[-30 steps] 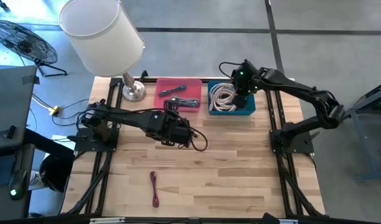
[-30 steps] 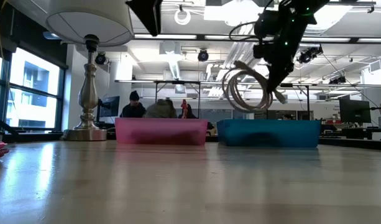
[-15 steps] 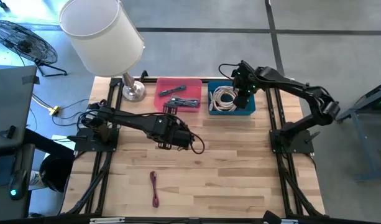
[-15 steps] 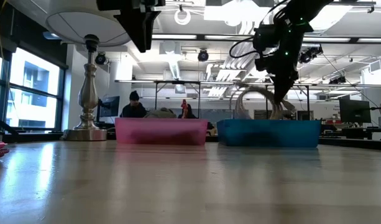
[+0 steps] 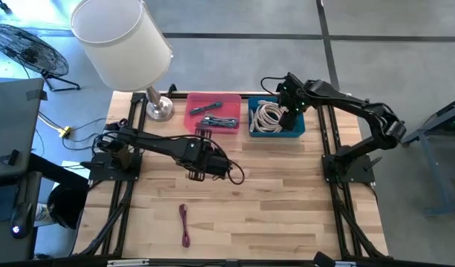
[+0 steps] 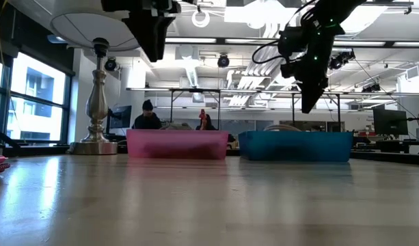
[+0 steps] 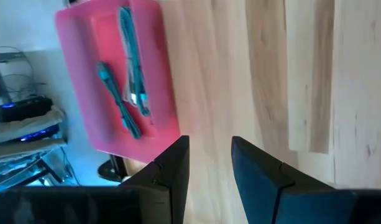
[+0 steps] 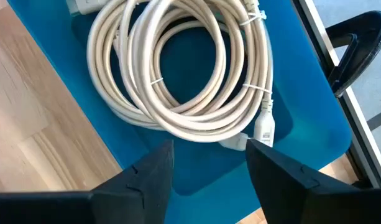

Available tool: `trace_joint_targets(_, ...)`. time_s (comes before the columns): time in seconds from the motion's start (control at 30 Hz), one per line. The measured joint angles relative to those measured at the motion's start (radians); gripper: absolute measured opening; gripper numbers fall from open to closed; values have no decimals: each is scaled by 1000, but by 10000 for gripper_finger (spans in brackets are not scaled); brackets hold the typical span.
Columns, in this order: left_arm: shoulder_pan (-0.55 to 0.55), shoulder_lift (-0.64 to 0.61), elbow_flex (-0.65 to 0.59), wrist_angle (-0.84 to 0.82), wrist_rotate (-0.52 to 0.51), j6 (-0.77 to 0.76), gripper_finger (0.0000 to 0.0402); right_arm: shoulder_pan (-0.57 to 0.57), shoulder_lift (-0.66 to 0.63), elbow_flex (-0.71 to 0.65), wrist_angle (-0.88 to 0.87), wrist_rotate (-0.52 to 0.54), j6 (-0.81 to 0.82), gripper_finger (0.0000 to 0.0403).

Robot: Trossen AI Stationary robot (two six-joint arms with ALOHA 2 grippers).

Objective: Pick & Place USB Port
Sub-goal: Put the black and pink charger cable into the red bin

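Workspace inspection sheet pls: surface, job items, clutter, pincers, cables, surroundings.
Surface: wooden table, mostly bare at the near side.
Job's things: coil of white cables lying in the blue bin; dark cables in the pink bin; a dark red bundled cable lying loose near the front edge.
Clutter: none seen.
Pincers: right pincer open above the white coil, holding nothing; left pincer parted over bare wood beside the pink bin, nothing between its fingers.
Cables: a black loop hangs off the left arm.
Surroundings: lamp at the table's back left corner, fan on the floor, people seated far behind.
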Motion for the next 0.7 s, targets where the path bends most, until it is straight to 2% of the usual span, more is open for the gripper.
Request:
trace_joint_targets(0.13,0,1,-31,-56,55,-22,115,0,0,0,-15,3,-8,192)
trace_joint_targets(0.2,0,1,-39,-105,126,-51,115,0,-1,0,-29,3,-20,193)
trace_joint_targets(0.27,0,0,-48,-101,249,-77,115,0,-5,0,-54,3,-45,192)
trace_joint_targets(0.4,-9,-18,-50,-104,582,-130,115,4,-27,0,-92,3,-76,193)
trace_joint_targets(0.47,-24,-21,-50,-102,682,-165,115,12,-48,0,-101,3,-92,192)
trace_joint_targets(0.57,-56,-27,-51,-102,721,-184,115,38,-103,0,-132,5,-119,194)
trace_joint_targets(0.7,-97,-26,-50,-100,637,-181,115,85,-236,0,-206,17,-143,194)
